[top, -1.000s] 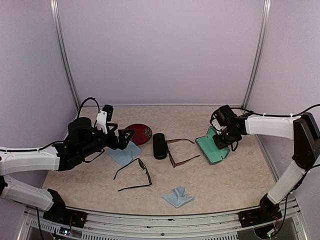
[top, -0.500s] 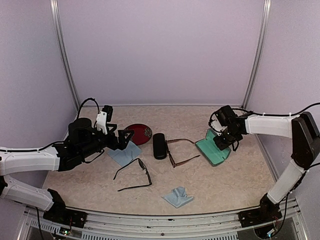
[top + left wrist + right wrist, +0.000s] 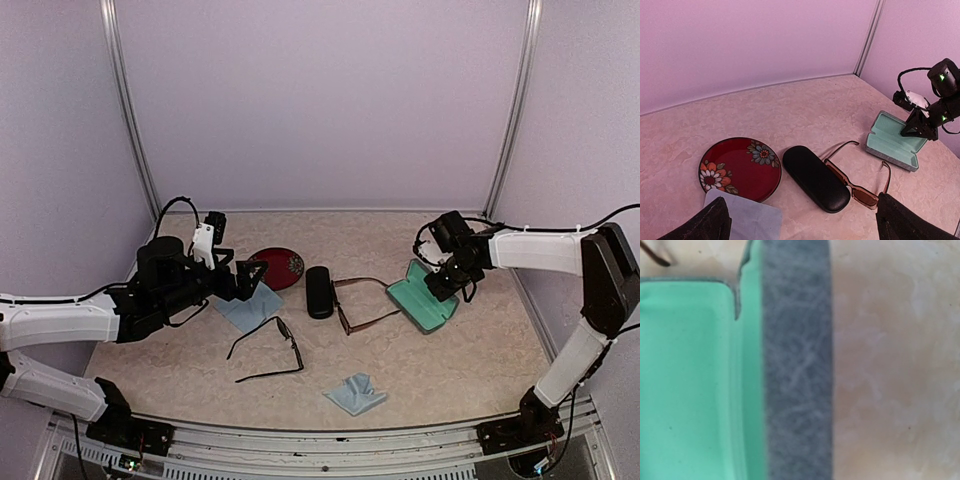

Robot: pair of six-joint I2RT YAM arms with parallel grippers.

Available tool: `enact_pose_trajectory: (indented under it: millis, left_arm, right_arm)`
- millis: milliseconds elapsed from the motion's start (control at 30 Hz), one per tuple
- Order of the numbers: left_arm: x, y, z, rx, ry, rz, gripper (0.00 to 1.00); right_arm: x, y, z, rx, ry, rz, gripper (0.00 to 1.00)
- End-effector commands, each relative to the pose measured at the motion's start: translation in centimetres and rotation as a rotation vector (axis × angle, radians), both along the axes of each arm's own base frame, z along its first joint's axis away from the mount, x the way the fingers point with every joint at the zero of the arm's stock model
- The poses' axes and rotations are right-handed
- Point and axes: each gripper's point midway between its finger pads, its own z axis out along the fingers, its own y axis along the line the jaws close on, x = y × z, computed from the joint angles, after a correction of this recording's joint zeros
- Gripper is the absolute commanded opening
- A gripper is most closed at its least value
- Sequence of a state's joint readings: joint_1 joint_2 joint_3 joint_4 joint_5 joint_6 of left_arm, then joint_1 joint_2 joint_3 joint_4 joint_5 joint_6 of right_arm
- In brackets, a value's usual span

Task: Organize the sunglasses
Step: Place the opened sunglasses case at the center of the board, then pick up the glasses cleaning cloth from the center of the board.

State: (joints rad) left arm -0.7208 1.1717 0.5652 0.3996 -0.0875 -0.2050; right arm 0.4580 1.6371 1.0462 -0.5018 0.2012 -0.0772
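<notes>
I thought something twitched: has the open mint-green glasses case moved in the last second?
Yes, slightly: the mint-green case has slid left, closing the gap to the reddish-brown sunglasses, which stayed put.

The slim black sunglasses (image 3: pixel 287 338) lie open-armed front-left of centre, the reddish-brown sunglasses (image 3: pixel 344 318) open-armed just behind them.

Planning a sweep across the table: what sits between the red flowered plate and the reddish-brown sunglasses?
A closed black case lies between the plate and the reddish-brown sunglasses, right beside the glasses; the left wrist view shows it clearly.
</notes>
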Motion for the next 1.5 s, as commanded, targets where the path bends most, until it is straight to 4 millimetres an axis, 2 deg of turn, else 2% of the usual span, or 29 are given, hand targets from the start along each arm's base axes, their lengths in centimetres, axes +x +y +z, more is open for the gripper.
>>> enact_pose_trajectory:
  millis: [0, 400, 500, 567, 667, 800, 933, 1033, 1200, 1367, 1467]
  left_arm:
    - [0.0, 0.0, -0.7, 0.018, 0.007, 0.005, 0.99]
    - [-0.1, 0.1, -0.7, 0.021, 0.009, 0.006, 0.99]
    - [-0.1, 0.1, -0.9, 0.023, 0.015, 0.006, 0.99]
    - [-0.2, 0.1, -1.2, 0.026, 0.015, 0.006, 0.99]
    - [-0.8, -0.2, -1.5, 0.040, -0.003, 0.001, 0.99]
    - [-1.5, -0.7, -2.0, 0.075, -0.016, 0.001, 0.99]
    - [-1.4, -0.7, -2.6, 0.072, 0.010, 0.013, 0.98]
    - [-1.4, -0.6, -2.7, 0.063, 0.019, 0.022, 0.97]
    - [-1.5, -0.2, -2.5, 0.046, 0.018, 0.038, 0.96]
    - [-1.5, -0.2, -2.2, 0.034, 0.017, 0.041, 0.95]
    - [-1.5, -0.3, -2.0, 0.028, 0.018, 0.037, 0.95]
  right_arm:
    - [1.0, 0.5, 0.9, 0.023, -0.036, 0.000, 0.14]
    - [0.6, 0.5, 1.6, 0.022, -0.045, -0.013, 0.33]
    - [0.5, 0.9, 3.3, 0.033, -0.084, -0.019, 0.41]
    - [0.1, 1.4, 4.6, 0.035, -0.117, -0.026, 0.55]
    - [-1.1, 3.3, 5.8, 0.044, -0.137, 0.004, 0.61]
    - [-3.9, 7.0, 6.2, 0.088, -0.130, 0.110, 0.62]
    - [-9.0, 13.2, 5.4, 0.287, -0.023, 0.337, 0.56]
    - [-13.1, 15.9, 4.4, 0.424, 0.087, 0.451, 0.50]
    - [-17.4, 17.6, 3.5, 0.580, 0.214, 0.525, 0.42]
    - [-18.9, 17.9, 1.0, 0.569, 0.289, 0.508, 0.36]
    - [-19.1, 18.1, -0.2, 0.542, 0.308, 0.511, 0.35]
